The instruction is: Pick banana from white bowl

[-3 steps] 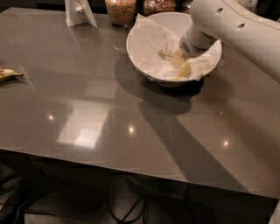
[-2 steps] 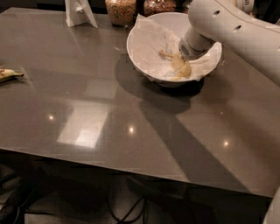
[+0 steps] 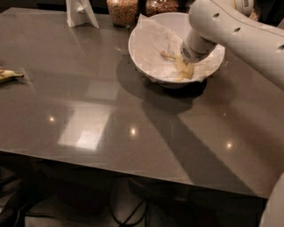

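Observation:
The white bowl (image 3: 151,48) stands at the back right of the grey table and is lined with white paper. The small yellow banana (image 3: 183,67) lies inside it right of the middle, its greenish-brown stem (image 3: 166,55) pointing left. My gripper (image 3: 186,62) reaches down into the bowl from the right, right over the banana. The white wrist (image 3: 197,44) hides only its upper right part. I cannot tell whether it is touching the banana.
A paler banana (image 3: 9,75) lies at the table's left edge. Two glass jars of grains (image 3: 122,11) (image 3: 160,6) and a white stand (image 3: 80,13) are at the back edge. My white arm (image 3: 248,40) crosses the right side.

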`<control>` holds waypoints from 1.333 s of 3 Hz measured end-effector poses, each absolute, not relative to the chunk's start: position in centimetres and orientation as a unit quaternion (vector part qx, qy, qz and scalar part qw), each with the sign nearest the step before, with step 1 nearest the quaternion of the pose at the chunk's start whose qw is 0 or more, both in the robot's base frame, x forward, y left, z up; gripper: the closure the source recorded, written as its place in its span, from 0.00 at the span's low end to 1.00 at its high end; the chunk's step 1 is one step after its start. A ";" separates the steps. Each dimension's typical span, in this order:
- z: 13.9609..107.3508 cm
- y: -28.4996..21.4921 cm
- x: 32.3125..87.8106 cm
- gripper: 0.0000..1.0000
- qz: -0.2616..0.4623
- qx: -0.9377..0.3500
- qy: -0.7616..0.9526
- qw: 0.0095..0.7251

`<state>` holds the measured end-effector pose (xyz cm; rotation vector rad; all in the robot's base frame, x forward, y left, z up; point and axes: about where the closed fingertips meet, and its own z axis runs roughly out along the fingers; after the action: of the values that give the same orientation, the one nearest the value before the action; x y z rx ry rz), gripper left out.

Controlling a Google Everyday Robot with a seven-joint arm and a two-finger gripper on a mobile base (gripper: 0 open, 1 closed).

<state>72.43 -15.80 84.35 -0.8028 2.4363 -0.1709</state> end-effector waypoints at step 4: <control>84.7 -16.9 72.7 1.00 -0.078 -0.291 0.913 0.275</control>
<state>72.75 -16.86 84.68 -0.7834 2.4541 -0.2103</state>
